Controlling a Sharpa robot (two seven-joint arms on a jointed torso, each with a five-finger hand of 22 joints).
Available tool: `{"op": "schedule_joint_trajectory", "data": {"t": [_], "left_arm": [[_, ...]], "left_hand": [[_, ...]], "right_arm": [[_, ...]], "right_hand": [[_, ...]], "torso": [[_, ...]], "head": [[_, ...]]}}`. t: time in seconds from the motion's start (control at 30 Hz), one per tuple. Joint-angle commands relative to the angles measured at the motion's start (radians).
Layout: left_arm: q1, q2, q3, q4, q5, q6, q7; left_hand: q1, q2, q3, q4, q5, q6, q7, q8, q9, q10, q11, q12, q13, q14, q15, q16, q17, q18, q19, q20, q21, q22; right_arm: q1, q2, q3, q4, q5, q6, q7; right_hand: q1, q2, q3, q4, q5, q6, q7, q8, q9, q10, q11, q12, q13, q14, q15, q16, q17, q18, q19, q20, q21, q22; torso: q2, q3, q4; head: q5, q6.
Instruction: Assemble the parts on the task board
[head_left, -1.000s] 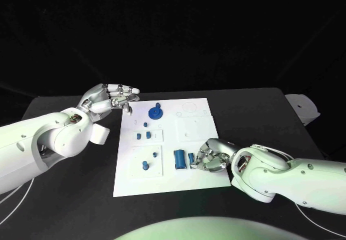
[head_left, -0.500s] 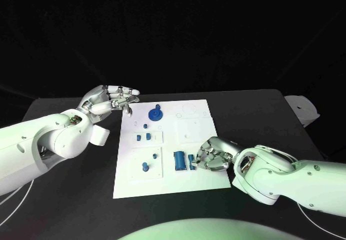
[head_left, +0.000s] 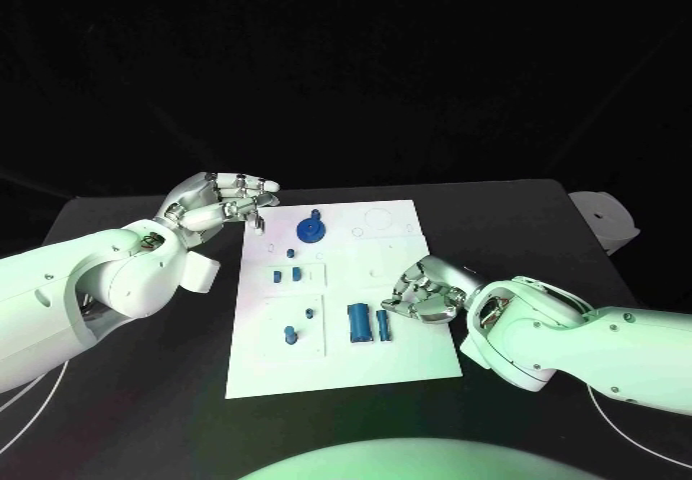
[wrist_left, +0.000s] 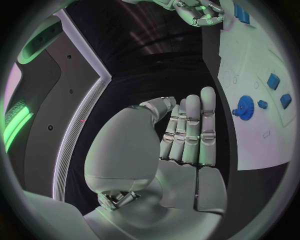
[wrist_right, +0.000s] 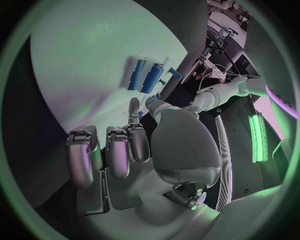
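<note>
The white task board (head_left: 389, 345) lies in the middle of the table. A blue gear (head_left: 310, 228) stands near its far edge, and several small blue parts (head_left: 277, 272) sit in pockets on its left half. Two blue blocks lie side by side, a wide one (head_left: 358, 320) and a narrow one (head_left: 384, 322). My right hand (head_left: 421, 296) hovers just right of them with fingers loosely curled, holding nothing. The right wrist view shows both blocks (wrist_right: 145, 76) apart from the fingers (wrist_right: 115, 155). My left hand (head_left: 224, 205) is off the board's far left corner, its fingers (wrist_left: 190, 130) straight and holding nothing.
A white object (head_left: 606, 215) sits at the table's right edge. Bare black table (head_left: 144, 380) lies left of the board and beyond it. My right forearm (head_left: 577, 345) covers the table near the board's right front corner.
My right hand has drawn back from the narrow blue block, moving up and away from me. The block now lies uncovered beside the wide one. The left hand has stayed put.
</note>
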Motion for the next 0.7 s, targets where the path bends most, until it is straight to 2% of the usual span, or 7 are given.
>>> {"op": "schedule_joint_trajectory", "data": {"t": [0.03,0.13,0.33,0.7], "left_arm": [[0.001,0.001,0.001,0.002,-0.001,0.016,0.006],[0.001,0.001,0.001,0.002,-0.001,0.017,0.006],[0.001,0.000,0.001,0.003,-0.001,0.017,0.006],[0.001,0.000,0.001,0.004,-0.001,0.017,0.006]], "left_hand": [[0.000,0.007,0.005,-0.002,0.002,-0.006,0.002,0.005,-0.001,-0.005,-0.001,0.005,-0.002,-0.004,0.001,0.005,-0.001,0.006,-0.006,-0.001,0.005,0.001],[0.000,0.007,0.005,-0.002,0.002,-0.006,0.002,0.005,-0.001,-0.005,-0.001,0.005,-0.002,-0.004,0.001,0.005,-0.001,0.006,-0.006,-0.001,0.005,0.001],[0.000,0.007,0.005,-0.002,0.002,-0.006,0.002,0.005,-0.001,-0.005,-0.001,0.005,-0.002,-0.004,0.001,0.005,-0.001,0.006,-0.006,-0.001,0.005,0.001],[0.000,0.007,0.005,-0.002,0.002,-0.006,0.002,0.005,-0.001,-0.005,-0.001,0.005,-0.002,-0.004,0.001,0.005,-0.001,0.006,-0.006,-0.001,0.005,0.001]], "right_arm": [[0.000,0.007,0.000,-0.010,-0.004,0.037,-0.010],[-0.002,0.014,0.000,-0.018,-0.033,0.059,-0.027],[-0.006,0.028,0.000,-0.023,-0.091,0.081,-0.060],[-0.014,0.049,-0.001,-0.030,-0.125,0.108,-0.100]], "right_hand": [[0.023,-0.006,-0.001,-0.012,-0.011,-0.004,-0.001,0.008,-0.001,0.052,-0.005,0.005,0.194,0.101,-0.003,0.002,0.250,-0.007,0.105,-0.008,0.005,0.263],[0.047,-0.009,-0.001,-0.024,-0.017,-0.004,-0.003,0.010,-0.001,0.052,-0.007,0.006,0.194,0.102,-0.004,0.002,0.252,-0.007,0.105,-0.009,0.005,0.263],[0.087,-0.011,0.000,-0.042,-0.081,-0.002,-0.005,0.013,-0.008,0.054,-0.009,0.010,0.196,0.102,-0.006,0.004,0.254,-0.007,0.105,-0.011,0.005,0.263],[0.088,-0.010,0.000,-0.042,-0.083,-0.002,-0.005,0.013,-0.008,0.055,-0.009,0.011,0.197,0.102,-0.006,0.004,0.254,-0.007,0.105,-0.011,0.005,0.263]], "torso": [[0.001,-0.0006,0.0001],[0.001,-0.0005,0.0005],[0.000,0.0000,-0.0019],[0.000,0.0001,-0.0011]], "head": [[0.002,-0.003],[0.004,-0.005],[0.007,-0.007],[0.006,-0.009]]}}
